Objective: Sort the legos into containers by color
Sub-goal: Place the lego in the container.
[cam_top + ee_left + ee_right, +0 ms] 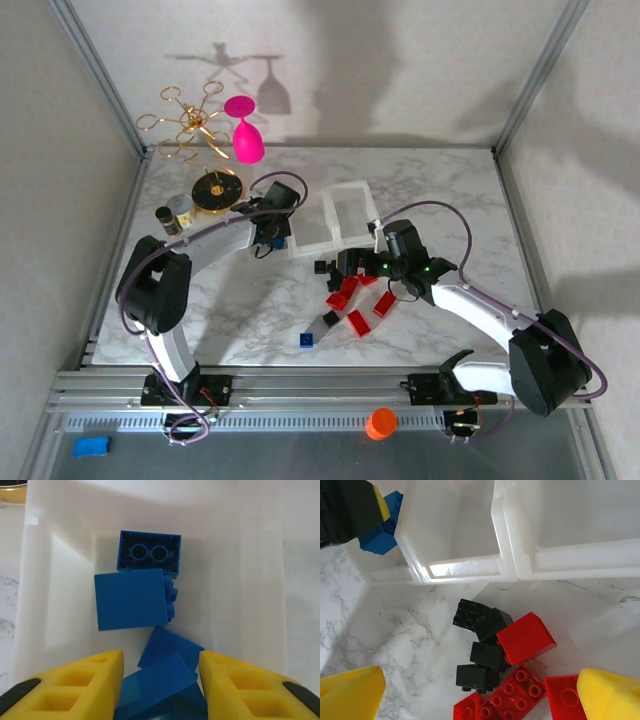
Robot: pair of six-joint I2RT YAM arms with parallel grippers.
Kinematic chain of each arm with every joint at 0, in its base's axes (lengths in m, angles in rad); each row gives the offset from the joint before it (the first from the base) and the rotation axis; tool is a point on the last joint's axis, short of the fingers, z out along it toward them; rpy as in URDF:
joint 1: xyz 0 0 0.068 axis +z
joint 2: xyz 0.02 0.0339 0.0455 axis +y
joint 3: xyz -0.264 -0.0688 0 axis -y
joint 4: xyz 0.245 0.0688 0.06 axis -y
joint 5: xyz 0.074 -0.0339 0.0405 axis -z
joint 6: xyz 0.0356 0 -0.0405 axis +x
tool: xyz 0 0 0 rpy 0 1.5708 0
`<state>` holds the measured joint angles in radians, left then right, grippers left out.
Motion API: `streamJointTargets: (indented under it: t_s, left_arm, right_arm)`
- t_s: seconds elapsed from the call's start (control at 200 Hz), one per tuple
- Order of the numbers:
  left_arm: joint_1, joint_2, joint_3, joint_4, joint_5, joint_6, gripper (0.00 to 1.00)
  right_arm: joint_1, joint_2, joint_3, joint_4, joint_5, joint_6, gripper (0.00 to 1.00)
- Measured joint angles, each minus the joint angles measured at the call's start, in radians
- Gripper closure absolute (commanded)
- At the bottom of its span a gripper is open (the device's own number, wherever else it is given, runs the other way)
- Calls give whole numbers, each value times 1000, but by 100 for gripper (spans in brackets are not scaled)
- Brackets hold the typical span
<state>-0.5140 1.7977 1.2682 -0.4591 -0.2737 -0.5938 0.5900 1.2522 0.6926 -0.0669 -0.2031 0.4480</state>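
The left pincer (159, 656) is clenched on a blue lego (161, 686) over the tray (346, 185), at its left end compartment, where other blue legos (131, 599) are lying. The right pincer (480, 697) is released, fingers spread wide, above the black legos (487, 655) and red legos (525, 637) heaped on the desk (450, 200) just in front of the tray. A single blue lego (306, 340) is set well apart from the tray, on its near side.

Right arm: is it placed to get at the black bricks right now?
Probably yes. The right gripper hangs over the black bricks with jaws open and nothing above them. Red bricks touch the pile, so they may get nudged.
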Motion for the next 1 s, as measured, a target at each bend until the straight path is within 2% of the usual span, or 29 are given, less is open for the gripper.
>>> streamJointTargets:
  t_s: [0.21, 0.37, 0.531, 0.681, 0.841, 0.996]
  left_arm:
    - [42, 61, 53, 13, -3, 19, 57]
    - [65, 100, 101, 13, -5, 28, 48]
    - [66, 117, 127, 13, -3, 35, 43]
    - [66, 116, 131, 10, -3, 37, 43]
    - [59, 76, 127, -6, -3, 37, 42]
    - [25, -50, 66, -8, -1, 28, 42]
  right_arm:
    - [0, 9, 2, 0, 0, -8, 1]
    - [0, 9, 2, 0, 0, -11, 1]
    - [0, 8, 2, 0, 1, -11, 1]
    - [0, 8, 3, -1, 1, -15, 1]
    - [0, 9, 15, 2, 0, -18, 1]
    - [0, 11, 18, 3, -7, -23, 1]
